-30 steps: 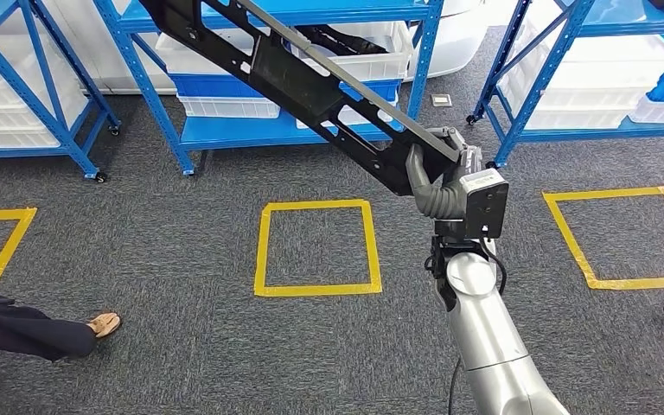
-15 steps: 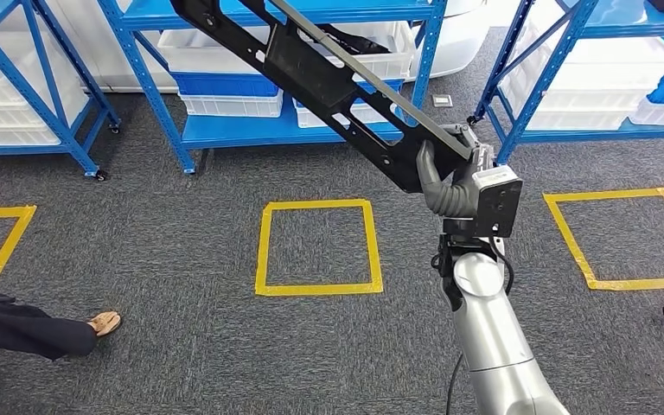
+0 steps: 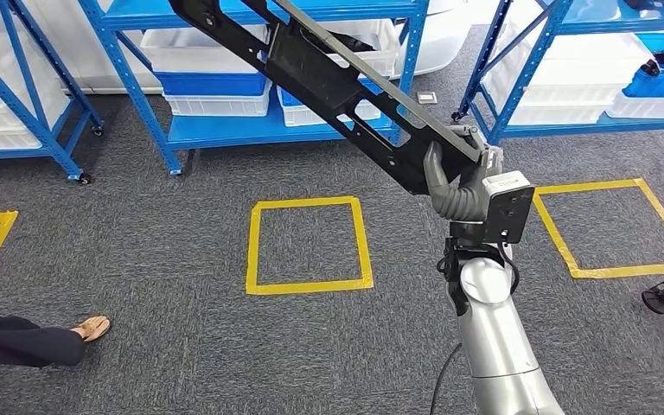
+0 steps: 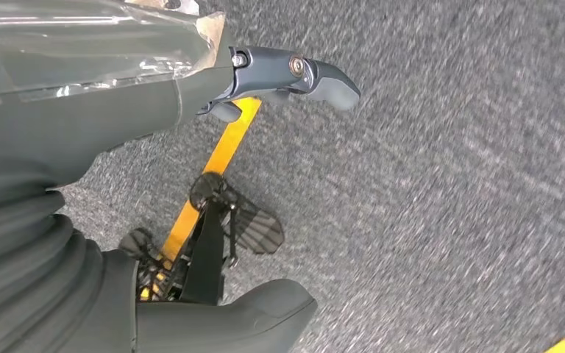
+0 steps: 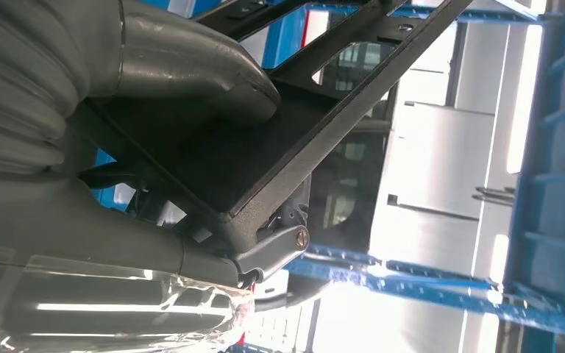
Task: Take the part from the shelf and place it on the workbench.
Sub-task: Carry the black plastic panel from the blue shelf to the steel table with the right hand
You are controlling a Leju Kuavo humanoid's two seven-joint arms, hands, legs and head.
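- Black flat metal bracket-like part, long with cut-outs, is off the shelf and carried in the air above the grey carpet floor, slanting up and away from the robot.
- Right hand grips it at the near end only; thumb pressed on one face, fingers under the edge. End grip probably explains the raised, cantilevered angle.
- Left hand hangs over the carpet, fingers apart, holding nothing.
- Blue steel shelf racks with white bins stand behind the part.
- Yellow tape square marks the floor ahead.
- Judgement: transport step; placing on the workbench not yet done.
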